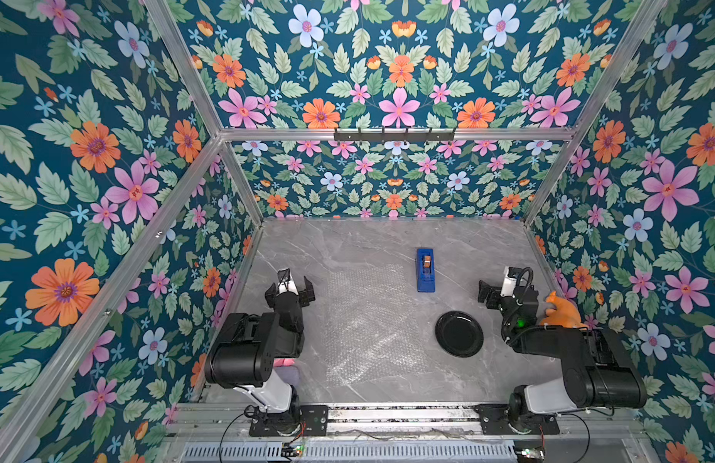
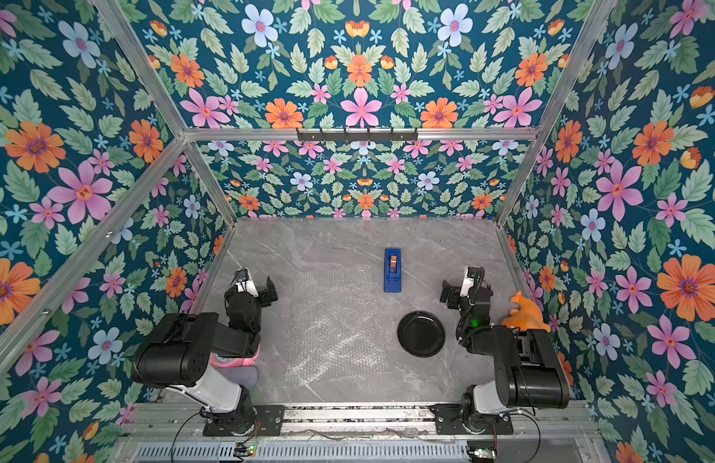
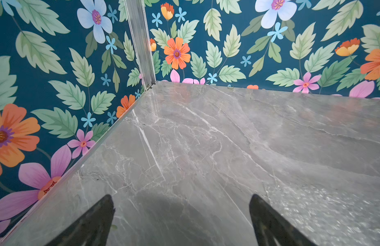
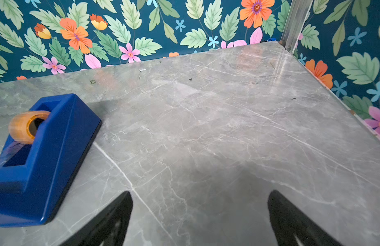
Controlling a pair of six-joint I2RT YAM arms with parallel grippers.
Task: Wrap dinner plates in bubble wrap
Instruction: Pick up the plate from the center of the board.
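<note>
A round glossy black dinner plate [image 1: 459, 334] [image 2: 421, 334] lies flat on the grey marble table, just right of the bubble wrap [image 1: 368, 324] [image 2: 332, 324]. The wrap is a clear dimpled sheet spread flat mid-table; one corner of it shows in the left wrist view [image 3: 334, 213]. My left gripper [image 1: 290, 284] [image 2: 249, 286] [image 3: 181, 198] hovers open at the sheet's left edge, holding nothing. My right gripper [image 1: 506, 280] [image 2: 466, 280] [image 4: 200, 192] stands open and empty over bare table, beyond the plate on its right.
A blue tape dispenser [image 1: 425, 269] [image 2: 392, 269] [image 4: 42, 159] with an amber roll sits behind the plate. An orange toy [image 1: 560, 310] rests against the right wall, and something pink [image 2: 231, 360] lies under the left arm. Floral walls enclose the table.
</note>
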